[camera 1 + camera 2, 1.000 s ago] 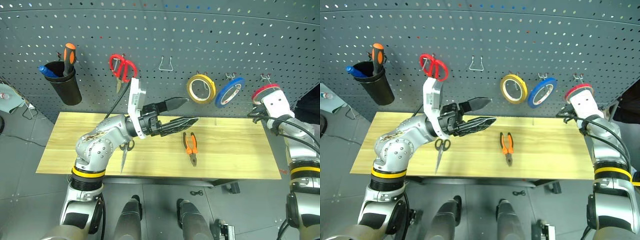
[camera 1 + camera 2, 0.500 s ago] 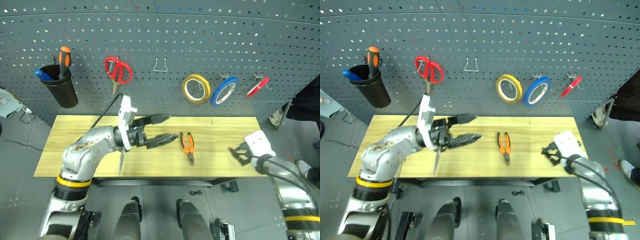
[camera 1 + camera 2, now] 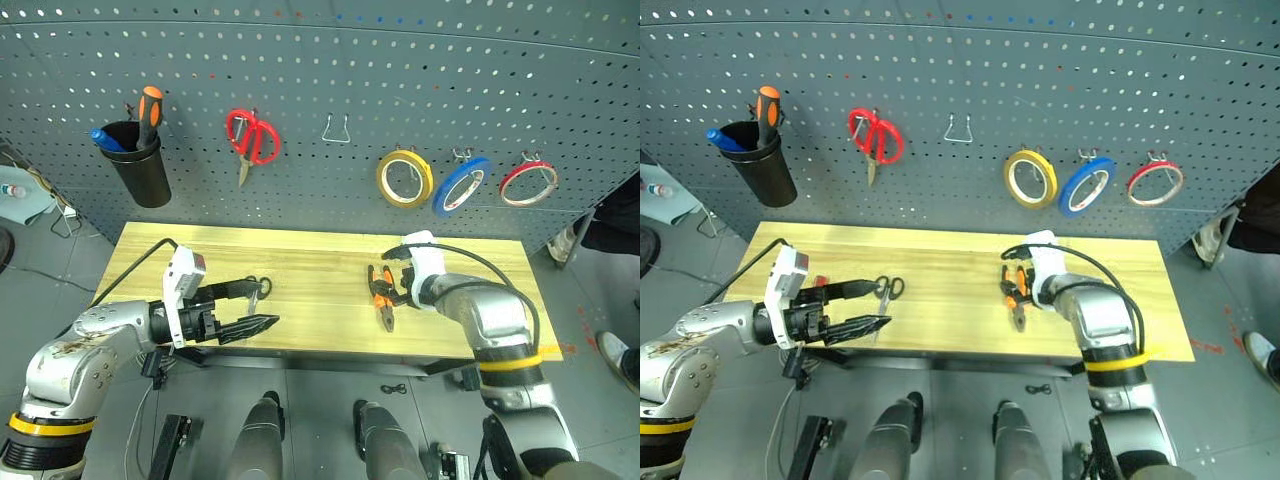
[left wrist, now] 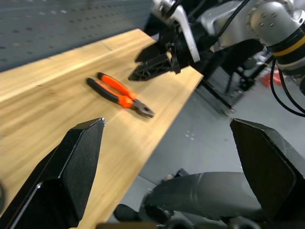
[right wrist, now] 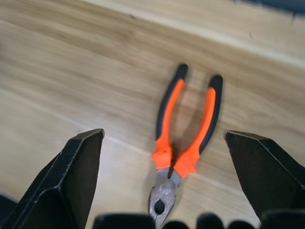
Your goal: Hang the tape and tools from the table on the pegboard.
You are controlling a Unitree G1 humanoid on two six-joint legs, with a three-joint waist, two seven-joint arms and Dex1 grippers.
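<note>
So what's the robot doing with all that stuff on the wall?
It is tidying tools off the table onto the pegboard. The red tape already hangs on a hook beside the blue roll. The right gripper, jaws open, hovers over the orange-and-black pliers, which lie flat on the wood. The left gripper, also open and holding nothing, is near the small black-handled scissors, which lie on the table too.

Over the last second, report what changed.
The right end effector let go of the red tape, now hanging on the pegboard, and came down open over the pliers. The left end effector drew back, open. Pliers and black-handled scissors stayed put.
</note>
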